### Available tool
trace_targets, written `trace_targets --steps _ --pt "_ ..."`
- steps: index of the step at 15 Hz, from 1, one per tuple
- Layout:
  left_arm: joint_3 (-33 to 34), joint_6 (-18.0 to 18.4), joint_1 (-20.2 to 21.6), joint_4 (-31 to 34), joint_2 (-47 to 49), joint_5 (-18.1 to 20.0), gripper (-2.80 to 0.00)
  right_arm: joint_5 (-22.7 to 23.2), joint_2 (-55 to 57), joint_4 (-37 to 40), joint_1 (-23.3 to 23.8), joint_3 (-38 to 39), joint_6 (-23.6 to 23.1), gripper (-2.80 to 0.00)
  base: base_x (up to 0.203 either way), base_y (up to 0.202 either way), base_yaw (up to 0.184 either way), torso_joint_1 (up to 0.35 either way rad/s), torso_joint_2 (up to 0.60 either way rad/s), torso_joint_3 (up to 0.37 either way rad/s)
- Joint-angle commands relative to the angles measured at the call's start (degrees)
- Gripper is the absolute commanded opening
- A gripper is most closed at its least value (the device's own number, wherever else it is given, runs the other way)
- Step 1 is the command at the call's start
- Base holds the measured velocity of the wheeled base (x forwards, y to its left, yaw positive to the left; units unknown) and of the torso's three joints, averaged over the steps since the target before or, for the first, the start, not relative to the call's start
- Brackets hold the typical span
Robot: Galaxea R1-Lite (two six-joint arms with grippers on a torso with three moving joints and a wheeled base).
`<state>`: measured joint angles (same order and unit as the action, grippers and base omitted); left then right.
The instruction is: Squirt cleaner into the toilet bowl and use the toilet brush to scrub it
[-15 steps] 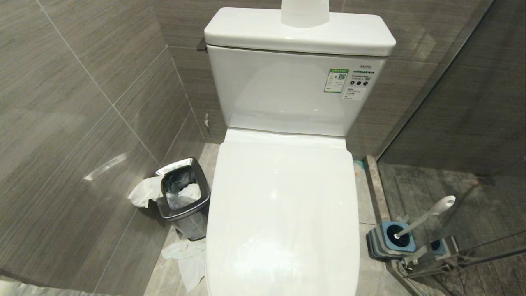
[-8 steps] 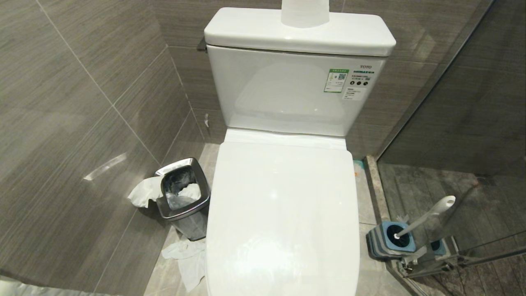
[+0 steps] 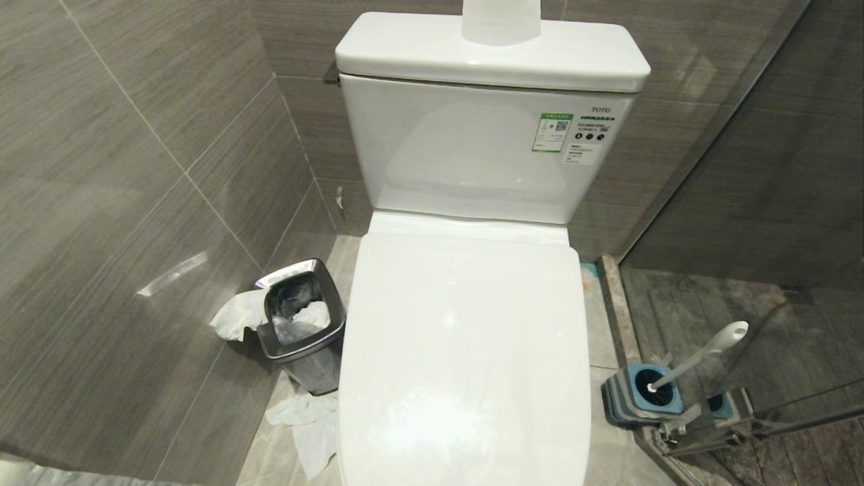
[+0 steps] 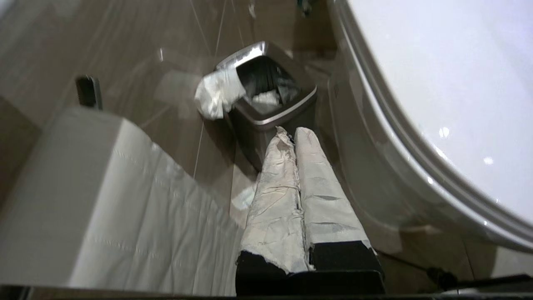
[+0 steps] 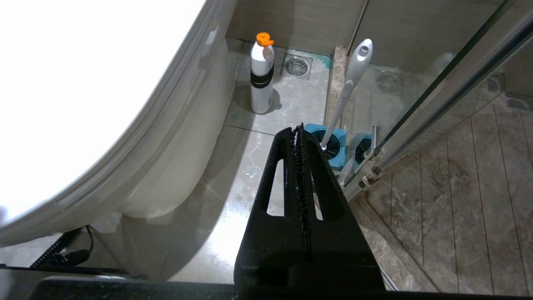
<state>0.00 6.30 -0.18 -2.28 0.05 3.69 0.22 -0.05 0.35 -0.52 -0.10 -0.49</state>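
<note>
Well, lid: the toilet lid is lying shut over the bowl, so nothing is going in until I lift it.
Left gripper: hanging low beside the toilet, wrapped fingers pressed together on nothing, pointing toward the steel bin.
Right gripper: parked low on the other side, black fingers closed, empty.
Brush: standing in its blue holder against the glass door, handle leaning out where I am judging it easy to take.
Bottle: white, orange cap, upright on the floor by the toilet base; likely the cleaner, within the right arm's side.
Progress: I am judging nothing started yet.
</note>
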Motion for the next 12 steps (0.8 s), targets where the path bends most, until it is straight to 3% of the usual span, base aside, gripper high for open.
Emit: trace_targets --steps 1,4,8,12 --pt "0.2 0.0 0.0 3.1 0.1 -1.0 -2.8 0.0 0.0 0.0 0.0 0.0 0.0 -2.8 0.0 0.0 0.0 0.0 0.0 0.0" --pt "0.2 0.3 0.0 3.1 0.1 -1.8 -2.8 0.0 0.0 0.0 -0.1 0.0 0.0 -2.8 0.0 0.0 0.0 0.0 0.0 0.0" --pt "0.2 -4.8 0.0 2.8 0.1 -2.1 -2.8 0.0 0.0 0.0 0.0 0.0 0.0 -2.8 0.0 0.0 0.0 0.0 0.0 0.0" --pt "0.2 -5.2 0.0 2.9 0.1 -2.6 -2.8 0.0 0.0 0.0 0.0 0.0 0.0 -2.8 0.0 0.0 0.0 0.0 0.0 0.0"
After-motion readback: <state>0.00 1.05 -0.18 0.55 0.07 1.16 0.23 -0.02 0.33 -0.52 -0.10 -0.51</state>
